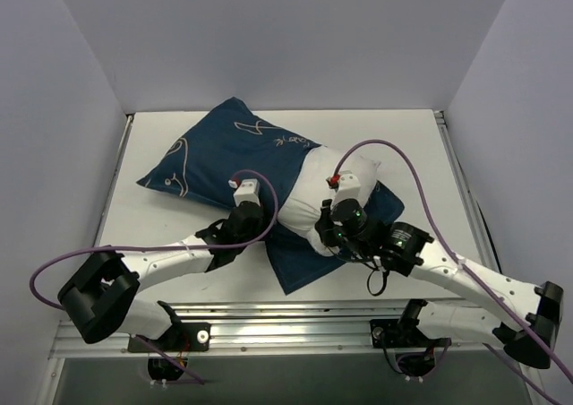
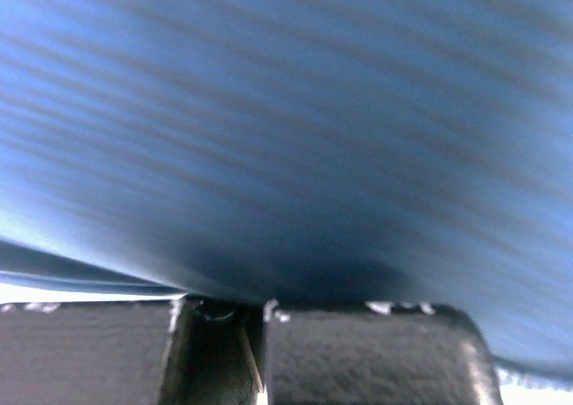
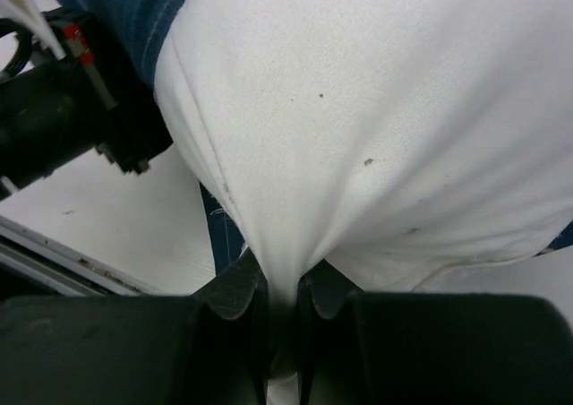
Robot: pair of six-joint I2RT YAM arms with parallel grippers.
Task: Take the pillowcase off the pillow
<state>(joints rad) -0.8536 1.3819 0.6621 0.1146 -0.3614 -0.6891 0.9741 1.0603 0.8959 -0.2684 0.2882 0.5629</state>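
white table point(image 1: 161, 235) under everything, closed in by grey walls on three sides. across its middle, the pillowcase point(image 1: 224, 150), dark navy with thin white line drawings, lying on a slant from far left to near right and covering the far-left part of the pillow point(image 1: 327, 185). plain white pillow bare at its near-right end, bulging out of the case's mouth, with a flap of navy cloth flat on the table under and in front of it. left arm point(image 1: 170, 262) reaching in from the near left to the case's near edge. right arm point(image 1: 466, 275) reaching in from the near right to the bare end of the pillow, a purple cable point(image 1: 376, 142) arching above it. left gripper point(image 2: 255, 333) closed to a thin slit, with taut navy cloth drawn down onto the tips and filling the wrist view, seemingly pinched there. right gripper point(image 3: 282, 302) almost shut, clamped on a fold of white pillow cloth gathered into a narrow tuck between the two black fingers point(image 3: 224, 288). left of that tuck, a strip of navy hem.
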